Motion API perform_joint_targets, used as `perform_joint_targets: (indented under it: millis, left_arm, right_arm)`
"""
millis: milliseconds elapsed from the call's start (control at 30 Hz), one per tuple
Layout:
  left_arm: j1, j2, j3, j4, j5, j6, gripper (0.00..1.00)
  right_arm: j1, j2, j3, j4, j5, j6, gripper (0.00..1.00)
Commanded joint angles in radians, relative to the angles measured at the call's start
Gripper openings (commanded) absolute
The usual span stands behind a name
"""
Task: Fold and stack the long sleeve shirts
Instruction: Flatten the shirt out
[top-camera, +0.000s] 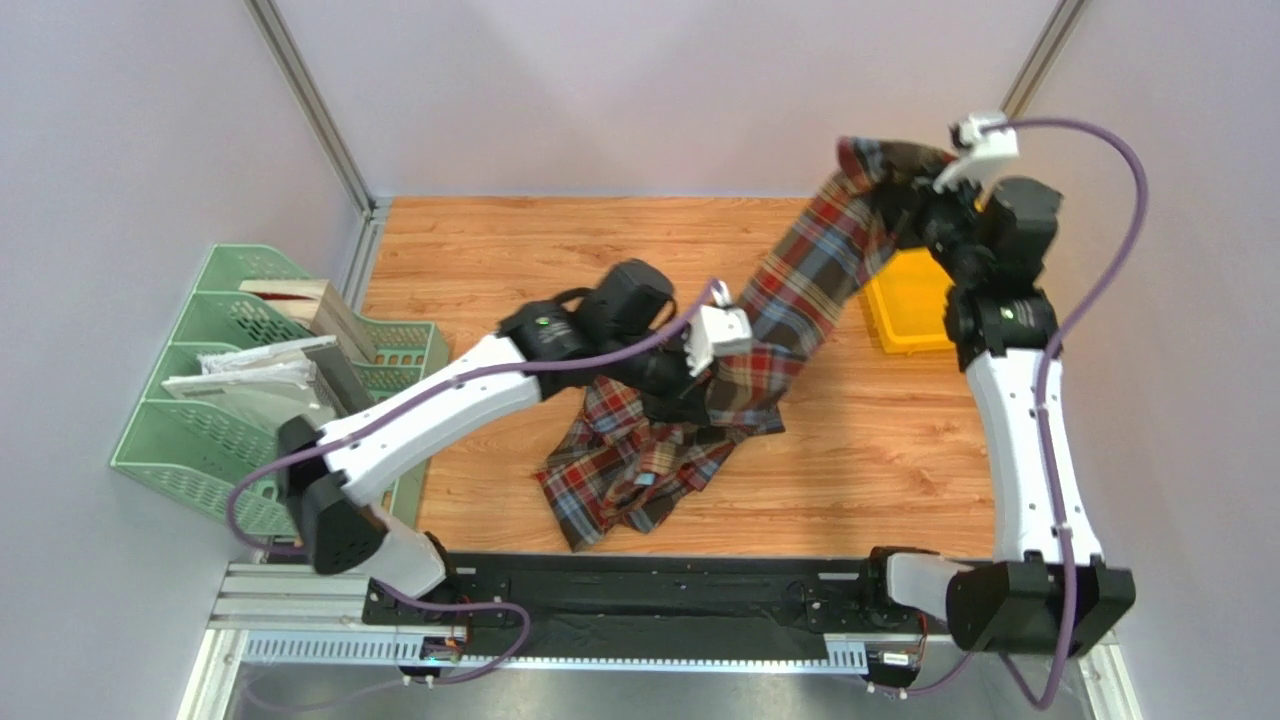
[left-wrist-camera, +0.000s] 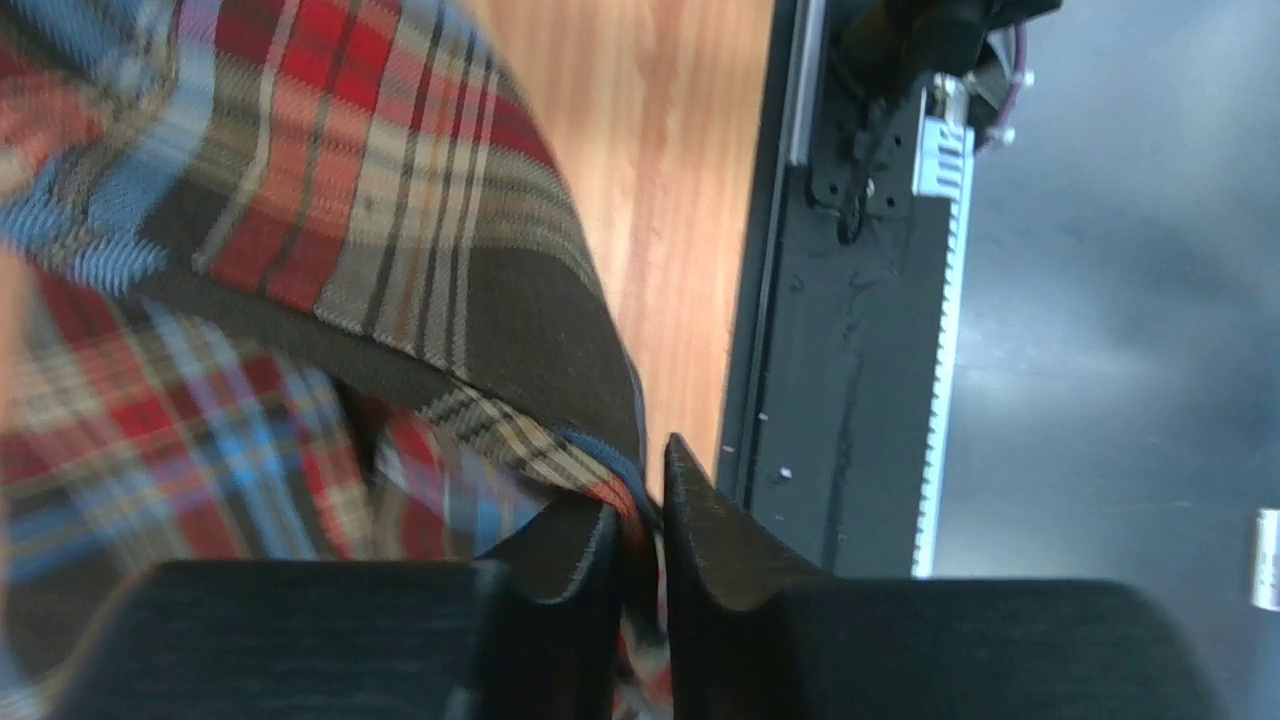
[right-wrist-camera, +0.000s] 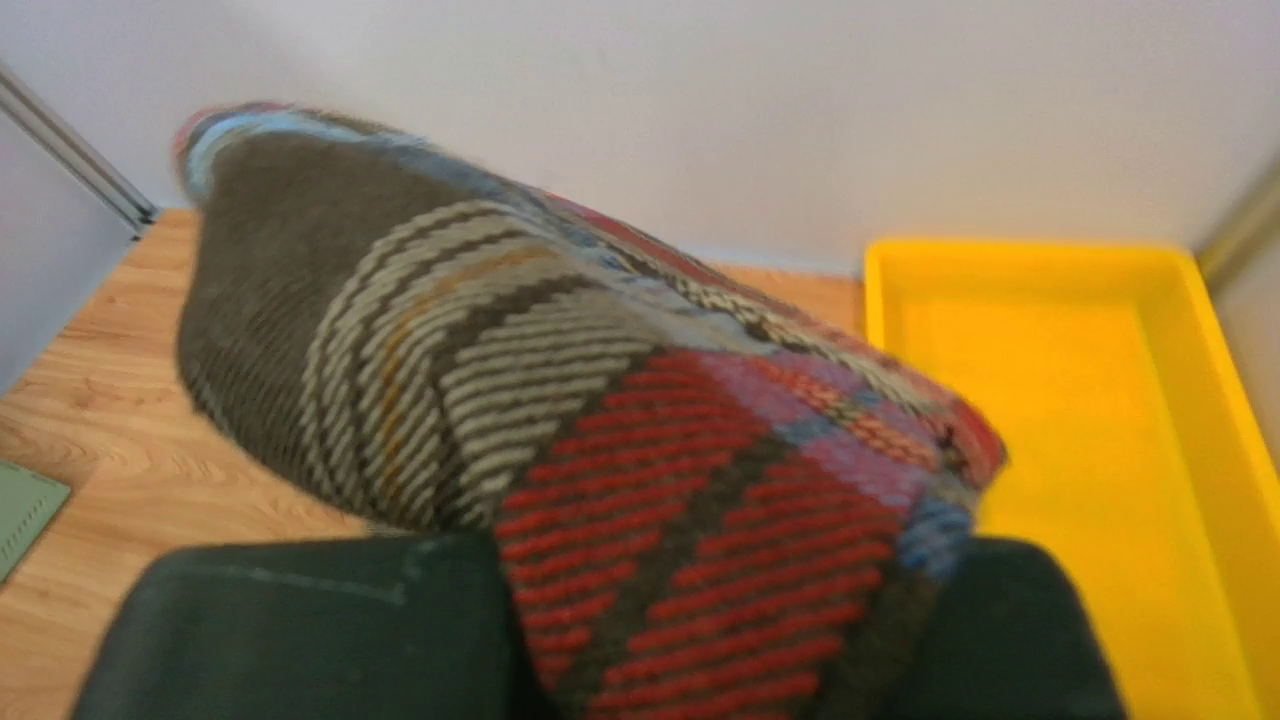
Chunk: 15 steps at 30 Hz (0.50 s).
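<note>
left hand low, clamped on shirt | right hand raised high, clamped on shirt end

The large plaid flannel shirt runs from the raised right claw down to the left claw, heaping on the wooden table beneath it. A yellow plastic tray lies under the right claw. Green mesh plastic racks stand well left of the left claw.

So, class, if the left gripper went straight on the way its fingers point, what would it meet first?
The plaid shirt: a fold of it sits pinched in the left gripper. Past that fold, probably the bare wooden table, though depth is hard to judge.
</note>
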Motion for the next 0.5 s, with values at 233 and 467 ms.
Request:
perform_joint_targets:
  millis: [233,467]
  left_arm:
    - [0.304,0.073,0.028,0.033,0.083,0.223,0.64]
    - [0.306,0.47,0.203,-0.101,-0.227,0.375,0.72]
  right_arm:
    - [-0.383,-0.34,-0.176,-0.252,-0.592,-0.062,0.0]
    - [-0.383,-0.369,-0.129,-0.27,-0.65,-0.055,0.0]
